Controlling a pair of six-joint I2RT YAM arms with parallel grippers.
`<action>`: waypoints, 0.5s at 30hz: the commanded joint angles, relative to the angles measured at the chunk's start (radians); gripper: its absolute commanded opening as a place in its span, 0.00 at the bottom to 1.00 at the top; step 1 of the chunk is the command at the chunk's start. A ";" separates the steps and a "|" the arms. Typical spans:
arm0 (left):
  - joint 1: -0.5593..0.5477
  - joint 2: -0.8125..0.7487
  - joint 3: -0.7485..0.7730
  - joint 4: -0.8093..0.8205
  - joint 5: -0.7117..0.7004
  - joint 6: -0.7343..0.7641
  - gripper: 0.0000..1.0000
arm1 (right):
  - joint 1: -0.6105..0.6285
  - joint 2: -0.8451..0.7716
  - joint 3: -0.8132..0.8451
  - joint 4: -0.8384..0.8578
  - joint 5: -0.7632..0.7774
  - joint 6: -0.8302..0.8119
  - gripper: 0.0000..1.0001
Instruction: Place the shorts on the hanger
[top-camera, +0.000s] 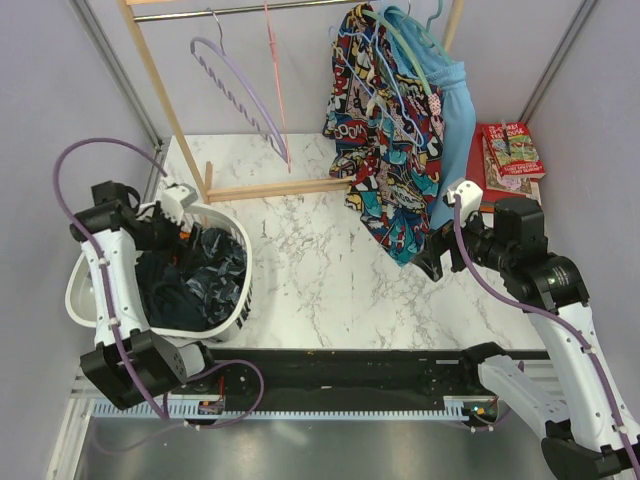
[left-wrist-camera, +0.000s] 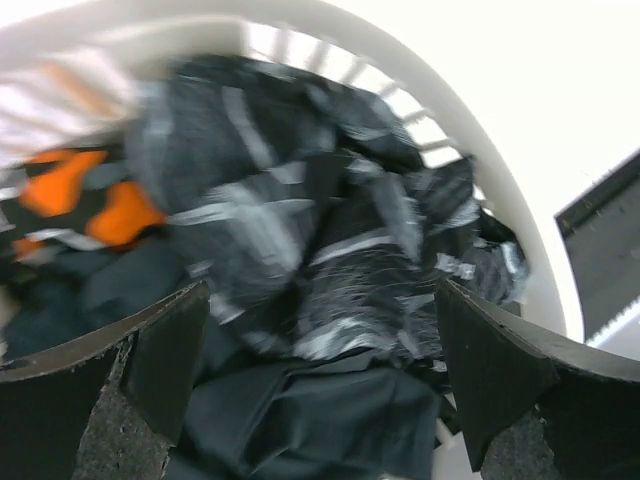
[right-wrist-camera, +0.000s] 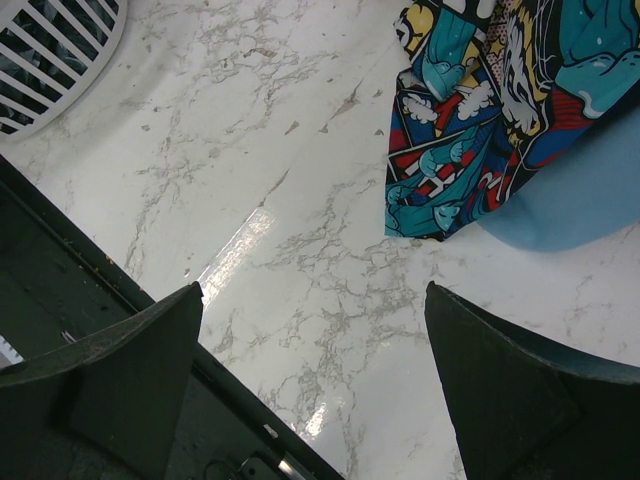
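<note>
Navy-black leaf-print shorts (left-wrist-camera: 300, 260) in white slatted basket (top-camera: 72, 298); my left gripper (left-wrist-camera: 320, 330) wide apart over them. Pickup step: next descend, pinch.

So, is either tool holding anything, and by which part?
Nothing is held: left tool open over the shorts, right tool open above the table.

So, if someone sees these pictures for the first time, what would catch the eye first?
The bright comic-print garment, hanging at the far right with a light-blue garment beside it, stands out most. Next comes the white basket at the near left, holding the dark shorts, with the open left gripper just above them.
</note>
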 joint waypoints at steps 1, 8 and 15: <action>-0.137 -0.040 -0.110 -0.007 -0.055 -0.006 1.00 | -0.005 -0.003 0.031 0.015 -0.029 -0.005 0.98; -0.294 -0.044 -0.297 0.234 -0.176 -0.107 1.00 | -0.004 0.000 0.048 -0.008 -0.021 -0.019 0.98; -0.302 -0.109 -0.255 0.171 -0.166 -0.079 0.18 | -0.005 -0.007 0.056 -0.014 -0.018 -0.023 0.98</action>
